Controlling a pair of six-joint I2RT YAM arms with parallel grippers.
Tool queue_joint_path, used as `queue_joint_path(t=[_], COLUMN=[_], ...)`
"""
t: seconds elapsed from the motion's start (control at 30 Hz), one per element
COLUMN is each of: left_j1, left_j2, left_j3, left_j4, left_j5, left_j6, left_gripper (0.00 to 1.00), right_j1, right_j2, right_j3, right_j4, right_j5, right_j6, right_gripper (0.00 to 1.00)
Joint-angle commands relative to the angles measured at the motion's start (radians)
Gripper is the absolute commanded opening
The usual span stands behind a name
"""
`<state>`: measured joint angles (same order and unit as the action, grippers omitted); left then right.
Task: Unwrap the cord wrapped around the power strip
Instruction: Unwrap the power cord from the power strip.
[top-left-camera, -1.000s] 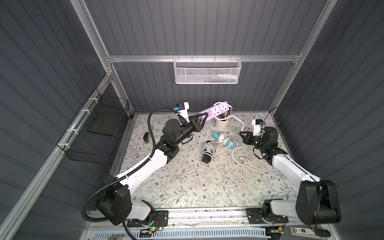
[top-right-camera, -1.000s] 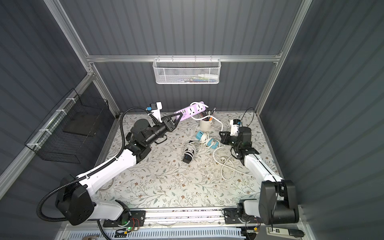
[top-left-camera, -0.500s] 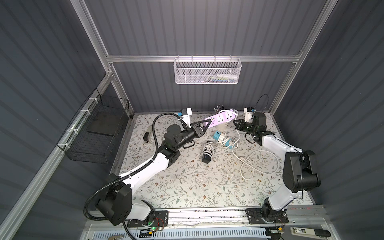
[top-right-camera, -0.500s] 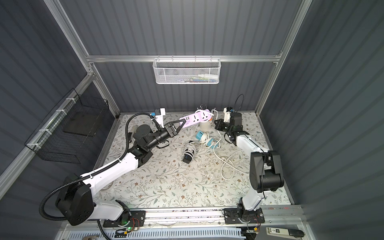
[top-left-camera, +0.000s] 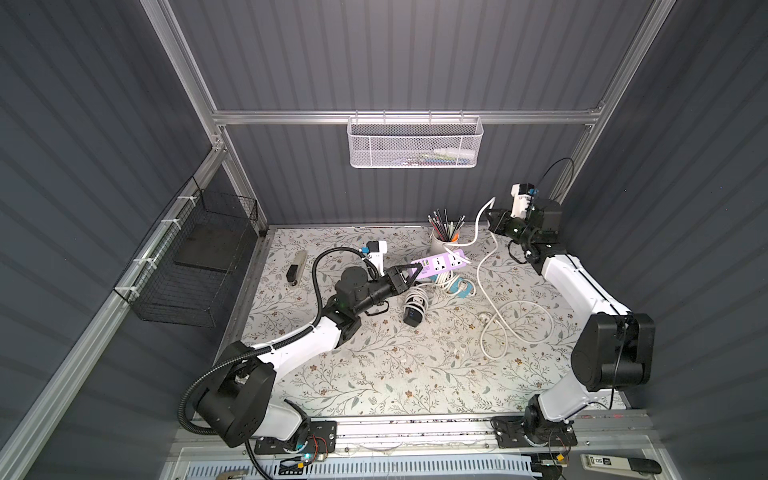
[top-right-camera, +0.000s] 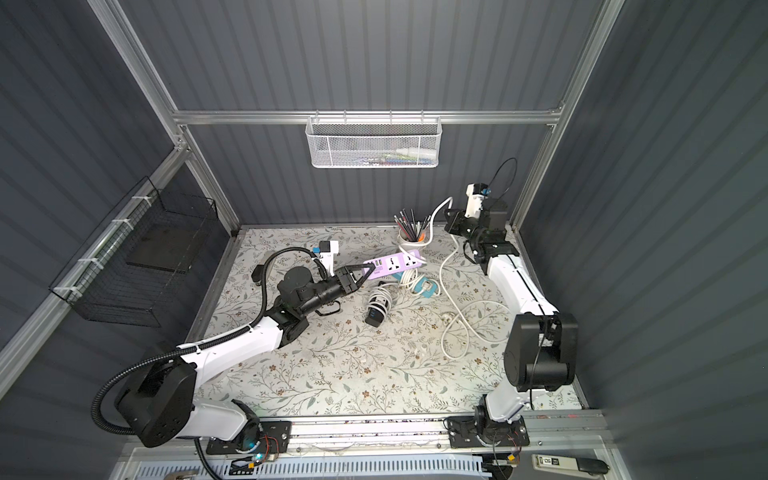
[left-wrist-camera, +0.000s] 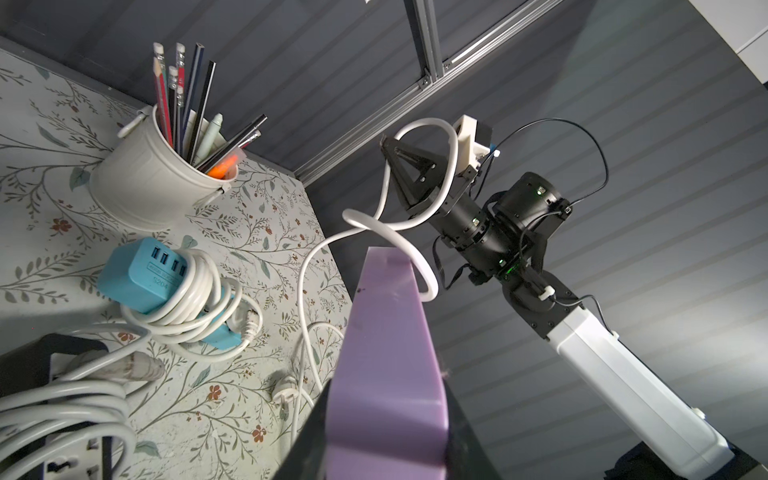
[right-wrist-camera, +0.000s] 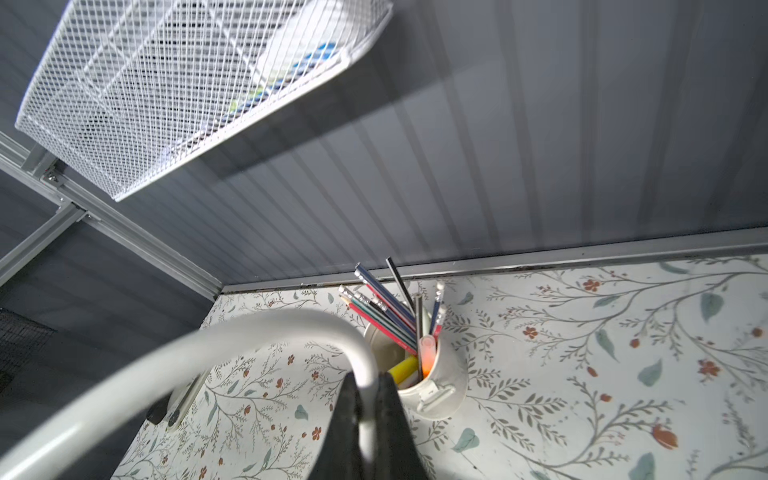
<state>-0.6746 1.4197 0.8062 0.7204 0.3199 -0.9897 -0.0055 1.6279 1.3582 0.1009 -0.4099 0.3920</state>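
Note:
The purple power strip (top-left-camera: 440, 262) (top-right-camera: 392, 262) hangs high over the mat at the back middle. My left gripper (top-left-camera: 411, 275) (top-right-camera: 365, 270) is shut on its near end, and in the left wrist view the strip (left-wrist-camera: 390, 353) fills the space between the left gripper's (left-wrist-camera: 386, 399) jaws. The white cord (top-left-camera: 482, 266) (left-wrist-camera: 415, 253) curls round the strip's far end and climbs to my right gripper (top-left-camera: 492, 216) (top-right-camera: 449, 216) (left-wrist-camera: 386, 143). That gripper is raised near the back right corner and shut on the cord (right-wrist-camera: 249, 336). The rest of the cord lies looped on the mat (top-left-camera: 519, 324).
A white pencil cup (top-left-camera: 444, 241) stands just behind the strip. A blue charger (top-left-camera: 459, 286) and a black adapter (top-left-camera: 413, 307), each with wound cord, lie beside it. A black stapler (top-left-camera: 296, 270) sits at the left. Wire baskets hang on the back wall (top-left-camera: 413, 145) and left wall (top-left-camera: 195, 257).
My right gripper has swung from the right middle of the mat back and up, pulling the cord with it. My left gripper has lowered the strip toward the mat.

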Motion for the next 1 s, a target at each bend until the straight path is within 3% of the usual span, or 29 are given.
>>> queue_joint_path(t=[0.0,0.33,0.53,0.73,0.97], left_j1=[-0.006,0.002,0.061,0.151,0.162], left_j2=[-0.021,-0.050,-0.118,-0.180,-0.191], left_j3=[-0.010,-0.016,0.035,0.078,0.126], left_j4=[0.015,-0.132,-0.239,-0.270,-0.244], left_j5=[0.018,-0.144,-0.234,-0.263,-0.265], left_j6=[0.031,0.173,0.293,0.362,0.394], left_gripper=[0.00,0.00,0.00,0.00,0.00], right_j1=[-0.035,-0.137,-0.199,-0.274,-0.299], right_j2=[-0.044,-0.225,-0.345,-0.441,-0.417], right_j3=[0.042,-0.076,-0.147,-0.260,-0.405], right_j4=[-0.017,-0.088,-0.274,-0.398,-0.410], right_j5=[-0.030,-0.047,0.028,0.113,0.114], right_j6=[-0.001,0.041,0.018,0.036,0.062], right_gripper=[0.00,0.00,0.00,0.00,0.00])
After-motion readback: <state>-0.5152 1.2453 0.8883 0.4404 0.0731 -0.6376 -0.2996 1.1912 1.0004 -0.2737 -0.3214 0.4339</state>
